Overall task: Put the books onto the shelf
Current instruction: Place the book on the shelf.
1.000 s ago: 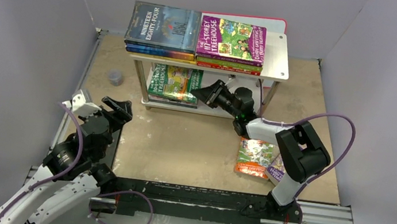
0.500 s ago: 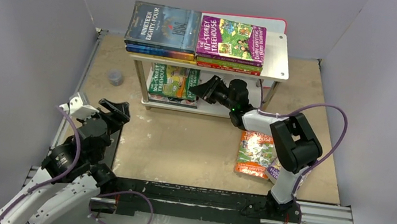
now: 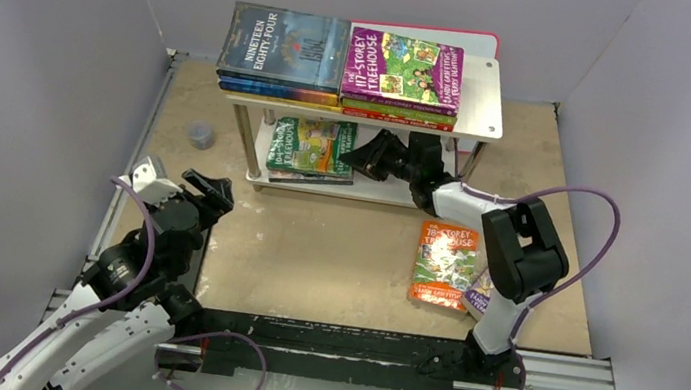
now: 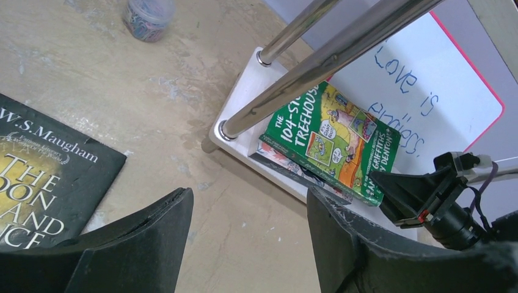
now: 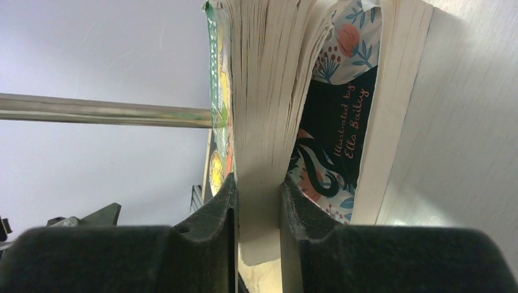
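Observation:
The shelf (image 3: 481, 112) stands at the back of the table. Its top board carries two stacks of books, topped by the dark blue one (image 3: 285, 46) and a purple-and-green Treehouse title (image 3: 404, 67). On the lower board (image 4: 244, 131) lies a green 104-Storey Treehouse book (image 3: 313, 145), resting on a floral book (image 5: 336, 122). My right gripper (image 5: 258, 201) is shut on the green book's page edge (image 5: 269, 91). An orange book (image 3: 445, 264) lies on the table partly under a purple one (image 3: 479, 299). My left gripper (image 4: 249, 201) hangs open over bare table beside the black Maugham book (image 4: 43, 183).
A small jar of coloured bits (image 3: 198, 135) stands left of the shelf. A pink-edged white board with handwriting (image 4: 427, 79) leans behind the shelf. The shelf's metal legs (image 4: 317, 61) cross in front of the lower tier. Grey walls enclose the table.
The right arm has swung further back under the shelf, and the green book it holds now lies a little skewed on the lower tier. The left gripper stayed about where it was, its jaws a touch narrower.

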Robot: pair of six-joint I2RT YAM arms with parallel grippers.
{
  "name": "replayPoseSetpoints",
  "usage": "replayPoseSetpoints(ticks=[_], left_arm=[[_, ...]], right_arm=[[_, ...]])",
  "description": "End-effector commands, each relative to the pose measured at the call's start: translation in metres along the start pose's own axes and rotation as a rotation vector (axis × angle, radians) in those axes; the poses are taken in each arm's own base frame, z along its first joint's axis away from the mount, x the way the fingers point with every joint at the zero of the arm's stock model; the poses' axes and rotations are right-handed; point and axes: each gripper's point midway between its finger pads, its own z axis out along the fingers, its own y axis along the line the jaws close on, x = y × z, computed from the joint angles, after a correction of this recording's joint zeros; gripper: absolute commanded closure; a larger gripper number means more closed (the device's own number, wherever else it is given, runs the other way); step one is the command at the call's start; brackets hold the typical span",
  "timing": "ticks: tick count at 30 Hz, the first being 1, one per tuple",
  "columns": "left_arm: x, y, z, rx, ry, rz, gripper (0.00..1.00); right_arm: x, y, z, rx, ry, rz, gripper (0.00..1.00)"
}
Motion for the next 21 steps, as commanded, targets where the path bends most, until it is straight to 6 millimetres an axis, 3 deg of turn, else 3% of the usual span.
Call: replayPoseSetpoints(ticks=[1, 9, 14, 21], left_arm=[[-0.004, -0.016, 0.001, 0.04, -0.002, -0.05, 0.33], [0.005, -0.016, 0.004, 0.036, 0.025, -0.048, 0.33], [0.009, -0.016, 0.005, 0.035, 0.04, -0.047, 0.34], [0.013, -0.017, 0.005, 0.039, 0.05, -0.044, 0.34]], right_arm=[[-0.011, 0.02, -0.003, -0.02, 0.069, -0.05, 1.0], [-0.009, 0.043, 0.001, -0.15, 0.112, -0.062, 1.0], [-0.009, 0.055, -0.008, -0.243, 0.144, -0.028, 1.0], [-0.015, 0.047, -0.009, -0.202, 0.155, -0.039, 1.0]])
